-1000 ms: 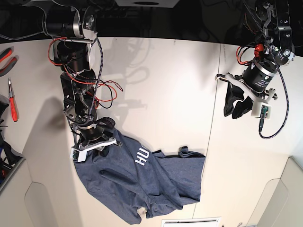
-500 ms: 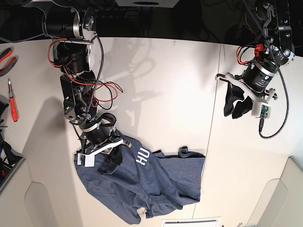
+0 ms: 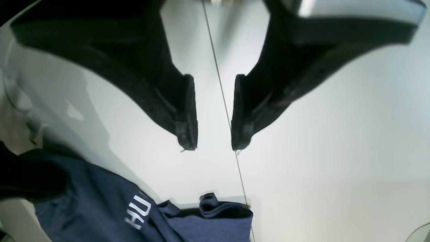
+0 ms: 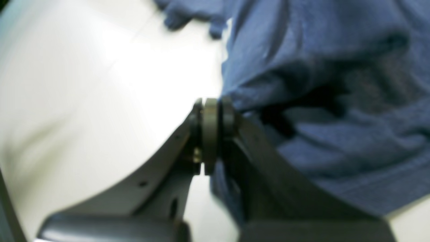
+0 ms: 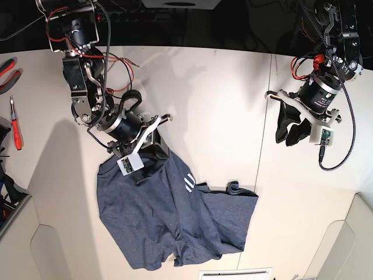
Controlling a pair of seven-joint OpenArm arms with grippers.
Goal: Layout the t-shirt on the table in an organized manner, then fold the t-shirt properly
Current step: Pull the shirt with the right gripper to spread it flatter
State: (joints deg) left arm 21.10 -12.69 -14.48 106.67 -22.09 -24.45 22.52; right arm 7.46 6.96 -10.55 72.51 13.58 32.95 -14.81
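The dark navy t-shirt lies crumpled on the table at the near middle, with its white lettering partly folded under. My right gripper is at the shirt's far left corner, shut on a bunched edge of it and lifting the cloth. In the right wrist view the fingertips press together against the blue t-shirt. My left gripper hangs open over bare table at the right, well away from the shirt. Its fingers stand apart above the seam, and the t-shirt lies below them.
A red screwdriver and red-handled pliers lie at the left edge. Lighter rounded panels sit at the near left corner and the near right corner. A thin dark seam crosses the table at the right.
My right gripper has shut on the shirt's edge and pulled it up and toward the far side, turning the wrist. The shirt's left part has stretched out with it. The left arm has not moved.
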